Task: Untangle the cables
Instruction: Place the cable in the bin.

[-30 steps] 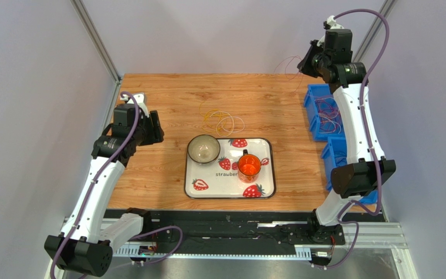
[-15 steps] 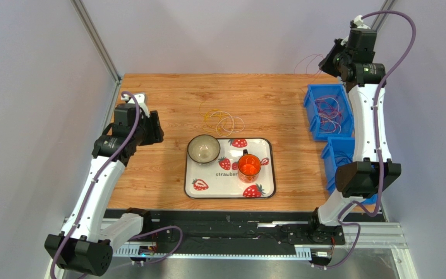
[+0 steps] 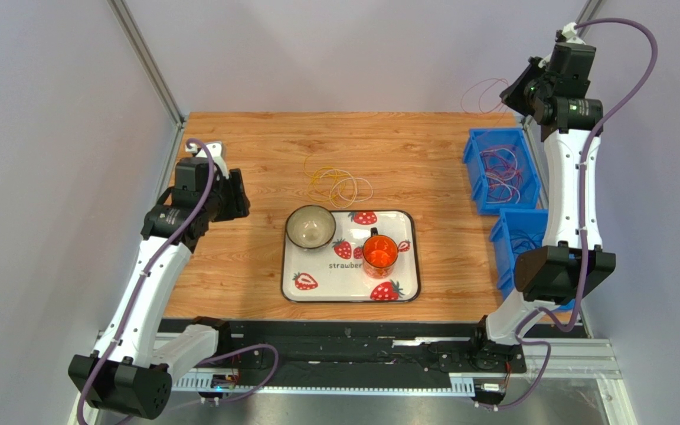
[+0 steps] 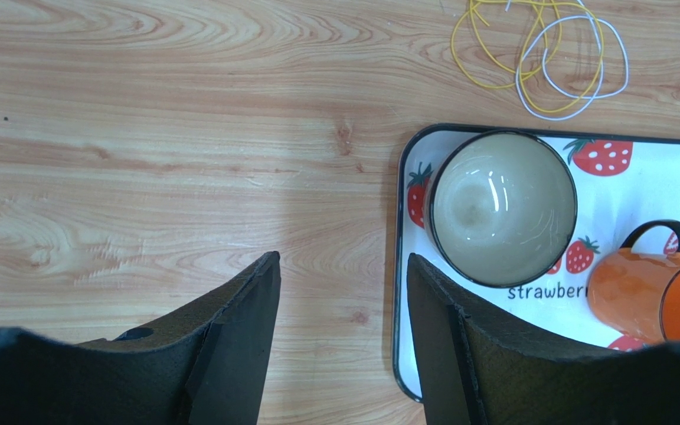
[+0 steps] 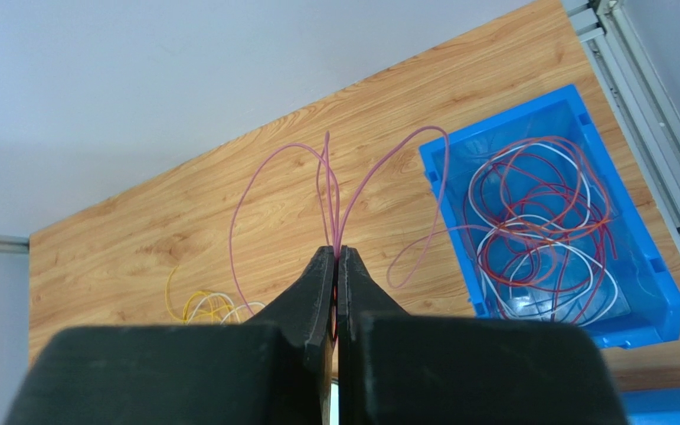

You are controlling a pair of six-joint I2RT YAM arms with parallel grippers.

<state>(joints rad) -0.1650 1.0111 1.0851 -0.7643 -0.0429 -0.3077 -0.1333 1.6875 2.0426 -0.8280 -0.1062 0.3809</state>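
The right end effector point(image 5: 336, 257) has its two fingers pressed together, and they pinch a thin pink-purple cable point(image 5: 255, 186). The loops of this cable stand out from the fingertips into the air, on both sides of them. This end effector is high over the far right corner of the wooden surface point(image 3: 255, 159). Below it and a little to its right is a blue bin point(image 5: 663, 301). In the bin lies a tangle of cables point(image 5: 539, 221), red, purple and white, and one end of the pinched cable bends toward the bin's rim. Far to its left, a small bunch of yellow and white loops point(image 5: 210, 305) lies flat on the wood.

The left end effector point(image 4: 339, 274) is spread and nothing is between its fingers. It hangs over bare wood. Just ahead of it and to its right is a tray point(image 4: 403, 292) with strawberry pictures, and on the tray stand a bowl point(image 4: 501, 208) and an orange mug point(image 4: 645, 292). The yellow and white loops are further ahead, beyond the tray, not touching it.
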